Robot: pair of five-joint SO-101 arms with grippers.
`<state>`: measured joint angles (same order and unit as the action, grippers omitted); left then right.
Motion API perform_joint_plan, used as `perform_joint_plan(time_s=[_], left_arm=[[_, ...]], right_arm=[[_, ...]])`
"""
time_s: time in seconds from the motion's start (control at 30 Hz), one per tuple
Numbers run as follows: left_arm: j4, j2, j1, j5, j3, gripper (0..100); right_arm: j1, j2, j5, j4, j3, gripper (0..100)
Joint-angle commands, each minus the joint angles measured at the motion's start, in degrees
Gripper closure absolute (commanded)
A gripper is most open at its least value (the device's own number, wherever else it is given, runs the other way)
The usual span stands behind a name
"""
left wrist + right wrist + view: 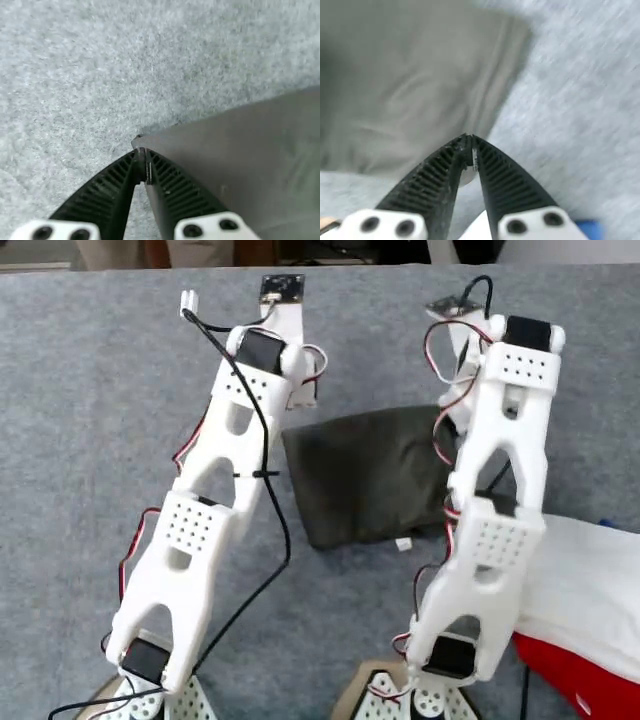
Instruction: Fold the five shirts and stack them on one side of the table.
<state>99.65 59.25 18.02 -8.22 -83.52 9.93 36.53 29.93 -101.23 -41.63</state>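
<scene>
Both hover shut and empty above dark shirt (365, 475) edge — left gripper (144, 167), right gripper (471, 150).

arms (200, 530): white, perforated | cables (286, 532): red/black | claw fingers (107, 195): black, ribbed

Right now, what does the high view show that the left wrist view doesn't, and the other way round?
High view, not left wrist: the left arm and right arm, plus a white shirt and a red shirt beside the right arm. Left wrist, not high: the left gripper shut and empty above a corner of the dark shirt. Both: the dark shirt on the grey table.
</scene>
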Motion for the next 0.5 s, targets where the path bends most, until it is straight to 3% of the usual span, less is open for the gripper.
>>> perform_joint_plan(time_s=[0.0, 0.1, 0.23, 0.47], left_arm=[[1.23, -1.19, 0.70, 1.85, 2.46, 98], [1.23, -1.27, 1.49, 2.37, 8.35, 98], [1.23, -1.36, 2.90, 0.09, 16.35, 98], [1.23, -7.16, 2.20, -4.66, 27.25, 80]], right_arm=[[0.75, -15.25, -3.96, 0.18, 13.41, 88.5], [-0.31, -23.60, -4.40, 2.37, 24.13, 78.3], [-0.92, -31.34, -4.31, 7.65, 39.34, 76.8], [-1.01, -37.14, -4.22, 22.59, 60.00, 76.4]])
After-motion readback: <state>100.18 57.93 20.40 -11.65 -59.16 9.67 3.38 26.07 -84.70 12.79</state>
